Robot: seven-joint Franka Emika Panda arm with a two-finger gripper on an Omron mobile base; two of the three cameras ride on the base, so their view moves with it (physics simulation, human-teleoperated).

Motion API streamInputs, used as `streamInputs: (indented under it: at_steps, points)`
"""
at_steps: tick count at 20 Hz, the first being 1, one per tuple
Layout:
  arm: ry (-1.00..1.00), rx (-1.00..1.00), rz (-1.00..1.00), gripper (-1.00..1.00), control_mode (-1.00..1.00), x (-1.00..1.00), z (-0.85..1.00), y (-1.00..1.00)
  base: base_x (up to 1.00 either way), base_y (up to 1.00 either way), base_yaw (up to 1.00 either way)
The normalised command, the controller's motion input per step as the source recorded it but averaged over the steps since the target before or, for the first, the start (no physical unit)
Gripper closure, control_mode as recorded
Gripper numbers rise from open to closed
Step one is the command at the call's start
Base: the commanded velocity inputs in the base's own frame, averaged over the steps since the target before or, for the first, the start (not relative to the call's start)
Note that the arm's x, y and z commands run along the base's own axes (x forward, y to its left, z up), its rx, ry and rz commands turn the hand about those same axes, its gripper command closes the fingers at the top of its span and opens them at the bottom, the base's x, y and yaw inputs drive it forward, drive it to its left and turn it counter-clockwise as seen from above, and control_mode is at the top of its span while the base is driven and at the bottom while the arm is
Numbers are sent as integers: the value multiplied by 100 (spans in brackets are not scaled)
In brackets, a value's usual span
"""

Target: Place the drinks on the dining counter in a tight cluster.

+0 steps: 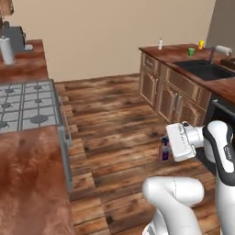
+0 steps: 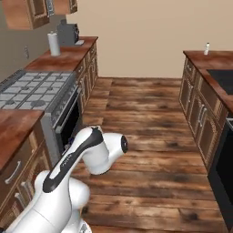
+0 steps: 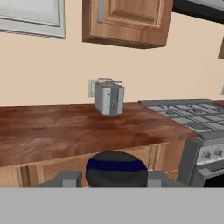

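Note:
My gripper hangs over the wooden floor between the two counter runs, shut on the purple-blue bottle. In the hand view the bottle's dark top with a blue band sits between the two fingertips. A clear-white bottle stands upright at the far end of the sink counter, and it also shows on that counter's corner in the right base view. I cannot tell whether this counter is the dining counter.
A yellow cup and a green object stand by the sink. The left run holds a gas stove, a paper towel roll and a wood counter with a grey toaster.

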Motion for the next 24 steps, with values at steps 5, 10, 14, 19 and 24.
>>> streamInputs:
  at_steps: [5,10,14,19,24]
  points:
    - [0,0,0,100,100,0,0,0,55,0,-39]
    - [0,0,0,100,100,0,0,0,83,-7,-9]
    - [0,0,0,100,100,0,0,0,93,-13,0]
    - [0,0,0,100,100,0,0,0,94,-16,0]
    - [0,0,0,100,100,0,0,0,87,-16,-1]
